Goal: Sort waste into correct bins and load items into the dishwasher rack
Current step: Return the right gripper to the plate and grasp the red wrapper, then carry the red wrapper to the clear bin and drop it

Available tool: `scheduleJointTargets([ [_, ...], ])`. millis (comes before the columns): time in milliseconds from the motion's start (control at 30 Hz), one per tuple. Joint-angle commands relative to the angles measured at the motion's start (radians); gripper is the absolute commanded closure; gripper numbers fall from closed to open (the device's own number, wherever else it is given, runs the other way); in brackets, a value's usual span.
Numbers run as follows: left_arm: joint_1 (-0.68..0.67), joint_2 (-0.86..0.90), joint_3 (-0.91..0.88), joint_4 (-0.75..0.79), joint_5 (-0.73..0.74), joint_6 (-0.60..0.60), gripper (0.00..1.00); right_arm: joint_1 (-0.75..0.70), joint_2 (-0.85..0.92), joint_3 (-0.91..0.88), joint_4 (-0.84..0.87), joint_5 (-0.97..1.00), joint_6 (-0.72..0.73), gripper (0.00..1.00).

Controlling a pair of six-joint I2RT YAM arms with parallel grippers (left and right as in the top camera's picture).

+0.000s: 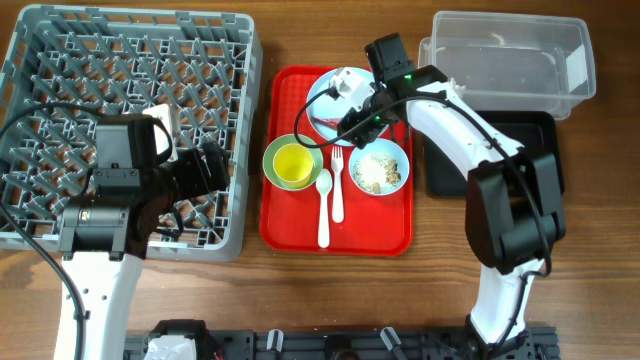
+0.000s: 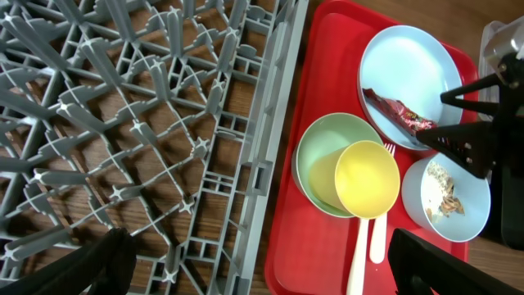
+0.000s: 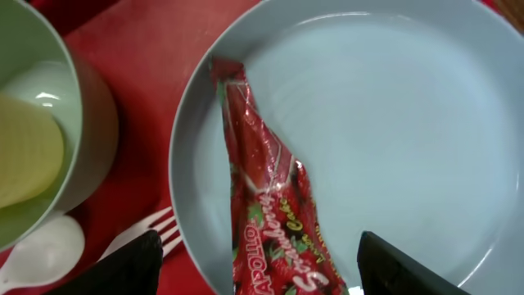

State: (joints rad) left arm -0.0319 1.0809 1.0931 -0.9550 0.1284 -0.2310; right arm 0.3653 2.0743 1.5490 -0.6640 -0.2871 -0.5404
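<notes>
The red snack wrapper [image 3: 266,205] lies on the round pale blue plate [image 3: 393,123] at the back of the red tray [image 1: 290,225]. My right gripper [image 3: 258,262] is open, just above the plate, with a finger on either side of the wrapper. It also shows in the overhead view [image 1: 355,118]. The yellow cup [image 1: 293,165] sits inside the green bowl [image 1: 272,155]. The blue bowl [image 1: 398,160] holds beige crumbs [image 1: 375,172]. The fork [image 1: 338,190] and spoon [image 1: 324,205] lie between the bowls. My left gripper [image 2: 262,262] is open and empty over the right rim of the grey rack [image 1: 60,60]. I cannot make out the white paper.
The clear tub [image 1: 510,60] stands at the back right. The black tray [image 1: 545,130] lies in front of it, partly under my right arm. Cables run along the left side of the rack.
</notes>
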Motion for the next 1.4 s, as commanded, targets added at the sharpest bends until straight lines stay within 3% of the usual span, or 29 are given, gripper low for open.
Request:
scheduleJointTargets([
  [0, -0.005, 0.0, 0.017, -0.001, 0.013, -0.013, 0.0, 0.005, 0.044, 0.006, 0.021, 0.003, -0.006, 0.24],
  [467, -0.005, 0.0, 0.017, -0.001, 0.012, -0.013, 0.0, 0.005, 0.083, 0.006, 0.078, 0.029, 0.029, 0.31],
  [933, -0.005, 0.0, 0.017, 0.0, 0.012, -0.013, 0.0, 0.021, 0.12, 0.0, 0.077, 0.048, 0.029, 0.32],
  [1200, -0.005, 0.0, 0.017, 0.0, 0.012, -0.013, 0.0, 0.024, 0.133, 0.0, 0.088, 0.048, 0.077, 0.56],
  [1300, -0.005, 0.0, 0.017, 0.0, 0.012, -0.013, 0.0, 0.024, 0.132, 0.002, 0.092, 0.069, 0.129, 0.76],
  [1367, -0.005, 0.0, 0.017, 0.0, 0.012, -0.013, 0.0, 0.023, 0.122, 0.005, 0.092, 0.103, 0.19, 0.96],
])
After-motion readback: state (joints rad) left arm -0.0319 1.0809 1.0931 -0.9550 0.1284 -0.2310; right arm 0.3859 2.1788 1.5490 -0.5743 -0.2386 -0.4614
